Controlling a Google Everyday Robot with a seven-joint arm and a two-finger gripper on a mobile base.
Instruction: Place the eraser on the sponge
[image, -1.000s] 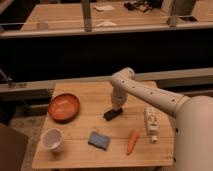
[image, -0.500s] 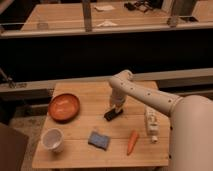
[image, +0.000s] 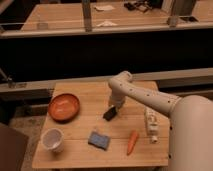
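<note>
The eraser (image: 110, 113), a small black block, lies on the wooden table (image: 80, 154) near its middle. My gripper (image: 114, 104) hangs right above it, at its far end, reaching down from the white arm that comes in from the right. Whether it touches the eraser I cannot tell. The sponge (image: 99, 139), a flat blue-grey pad, rests on the table nearer the front edge, a little left of the eraser and apart from it.
An orange bowl (image: 64, 106) sits at the left. A white cup (image: 52, 139) stands at the front left corner. An orange carrot (image: 132, 142) lies right of the sponge, and a white bottle-like item (image: 151, 125) lies by the right edge.
The arm has barely shifted above the eraser. The eraser stays in about the same spot on the table, and the sponge has not moved.
</note>
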